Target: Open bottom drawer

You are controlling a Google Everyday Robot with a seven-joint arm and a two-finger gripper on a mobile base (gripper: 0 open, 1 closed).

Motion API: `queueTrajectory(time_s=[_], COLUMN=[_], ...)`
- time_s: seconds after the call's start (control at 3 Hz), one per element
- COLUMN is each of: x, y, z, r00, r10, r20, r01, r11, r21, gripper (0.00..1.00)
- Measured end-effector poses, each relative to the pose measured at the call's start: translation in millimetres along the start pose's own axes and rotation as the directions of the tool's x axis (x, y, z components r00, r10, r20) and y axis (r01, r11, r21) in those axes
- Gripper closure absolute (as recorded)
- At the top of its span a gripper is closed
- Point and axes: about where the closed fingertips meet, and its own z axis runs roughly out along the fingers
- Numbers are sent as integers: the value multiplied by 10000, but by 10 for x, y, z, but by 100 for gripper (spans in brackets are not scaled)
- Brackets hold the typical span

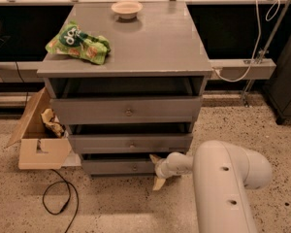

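Claw [156, 171] hangs, seemingly spread wide, at the right end of the bottom drawer [117, 167], above speckled floor [262, 130].

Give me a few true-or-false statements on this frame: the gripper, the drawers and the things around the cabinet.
1. A bowl sits on top of the cabinet. True.
2. The green snack bag lies in the cardboard box. False: it lies on the cabinet top, left side.
3. The gripper is low, at the right end of the bottom drawer. True.
4. The gripper grips the top drawer knob. False: it is open, well below the top drawer.
5. A black cable lies on the floor. True.
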Motion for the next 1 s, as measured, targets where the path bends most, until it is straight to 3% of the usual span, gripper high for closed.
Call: queueTrajectory(time_s=[1.0], x=[39], y=[-145], z=[747], r00=[9975], r10=[701], r20=[73], r01=[-691], r11=[9931], r21=[-948], gripper=[0])
